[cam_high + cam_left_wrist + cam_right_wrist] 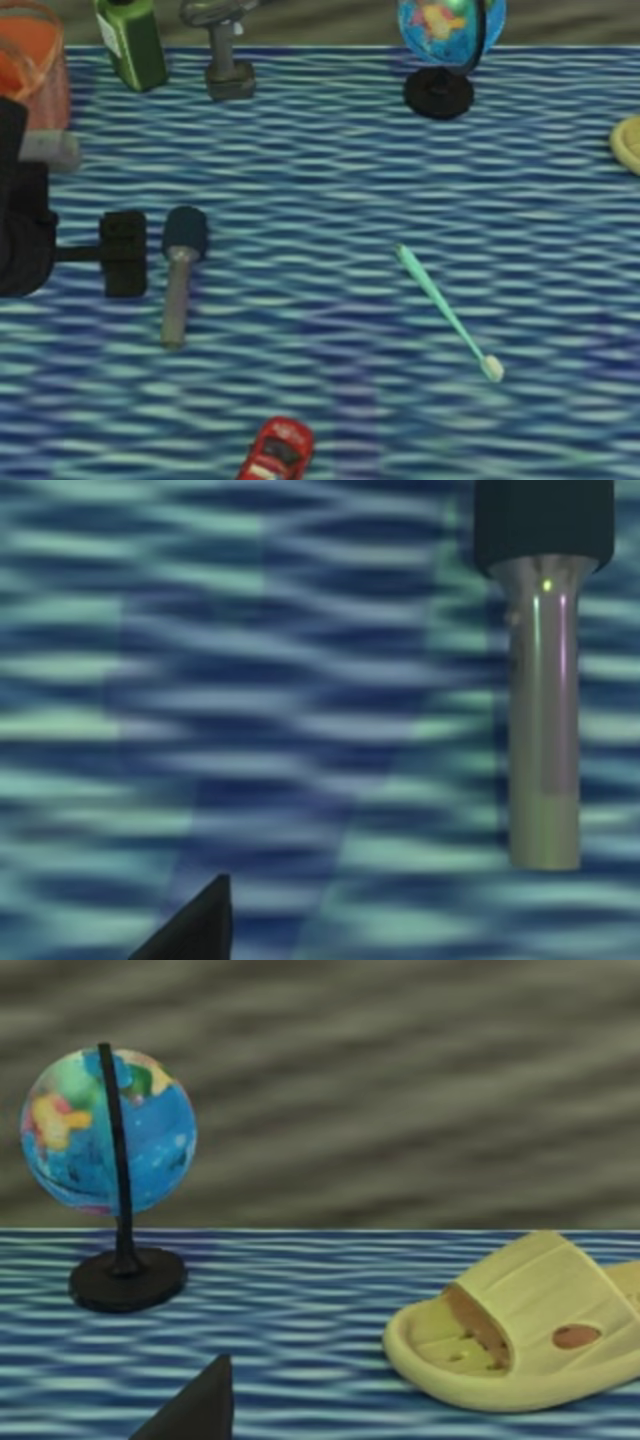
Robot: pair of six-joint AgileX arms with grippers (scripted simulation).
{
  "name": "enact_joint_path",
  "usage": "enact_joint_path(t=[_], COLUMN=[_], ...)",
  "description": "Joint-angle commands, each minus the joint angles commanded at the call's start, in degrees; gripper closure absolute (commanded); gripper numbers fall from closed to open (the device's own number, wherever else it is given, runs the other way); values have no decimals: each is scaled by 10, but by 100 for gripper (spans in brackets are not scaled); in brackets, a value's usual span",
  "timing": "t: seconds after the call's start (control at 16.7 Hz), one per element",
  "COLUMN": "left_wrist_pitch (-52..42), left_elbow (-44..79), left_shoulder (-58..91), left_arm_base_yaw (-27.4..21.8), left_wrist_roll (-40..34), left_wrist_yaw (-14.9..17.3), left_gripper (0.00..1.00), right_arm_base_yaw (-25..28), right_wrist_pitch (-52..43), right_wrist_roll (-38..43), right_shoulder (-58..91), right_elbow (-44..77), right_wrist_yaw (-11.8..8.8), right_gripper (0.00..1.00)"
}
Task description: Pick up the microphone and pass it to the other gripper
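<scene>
**A:** What's nearest the lower edge of the top view?

**B:** A red toy car, low and a little left of centre on the blue rippled bench. Above it and to the right, a mint-green toothbrush lies slanted, its bristled end toward the lower right.

**A:** And the microphone?

**B:** The microphone lies flat in the left half of the frame, dark head up, grey handle pointing down. The left gripper sits just left of the head, apart from it, at about the head's height. In the left wrist view the microphone is lying on the bench.

**A:** Are the jaws released or clenched?

**B:** I cannot tell; only one dark fingertip shows in the left wrist view, and it holds nothing.

**A:** The right arm?

**B:** Out of the top view. Its wrist view shows one fingertip, a yellow slipper and a globe; its jaws can't be judged either.

**A:** Farthest back?

**B:** Along the top edge: an orange container at upper left, a green bottle, a grey tool, then the globe right of centre.
</scene>
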Motion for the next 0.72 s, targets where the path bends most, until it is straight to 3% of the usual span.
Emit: enact_joint_path(t=[0.36, 0.72], left_wrist_pitch=[-134, -180], left_elbow=[178, 249], left_shoulder=[252, 344], left_arm_base_yaw=[-61, -84], left_wrist_roll=[-55, -76], left_wrist_yaw=[-10, -14], left_gripper=[0, 0], right_arm_base_yaw=[0, 0], right_wrist_pitch=[0, 0], right_wrist_roll=[0, 0], right_shoulder=[0, 0], right_elbow=[0, 0], right_wrist_yaw=[0, 0], right_gripper=[0, 0])
